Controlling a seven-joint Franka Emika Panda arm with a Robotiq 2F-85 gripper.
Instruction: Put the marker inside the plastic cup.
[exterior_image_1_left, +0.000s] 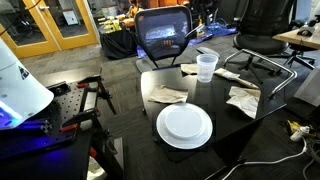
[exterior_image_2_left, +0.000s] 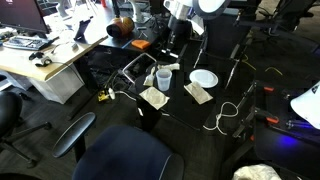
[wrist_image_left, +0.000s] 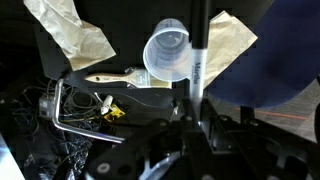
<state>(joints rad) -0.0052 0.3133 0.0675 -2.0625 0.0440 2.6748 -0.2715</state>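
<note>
The plastic cup is a translucent tumbler standing upright on the black table; it also shows in an exterior view. In the wrist view I look down into the cup. My gripper is shut on the marker, a slim dark stick with a paler part, held roughly level. The marker lines up just beside the cup's right rim in the wrist view. In an exterior view my gripper hangs above the cup, apart from it.
A round white plate lies near the table's front edge. Crumpled paper napkins lie around the cup. A mesh office chair stands behind the table. Cables and a metal frame lie on the floor.
</note>
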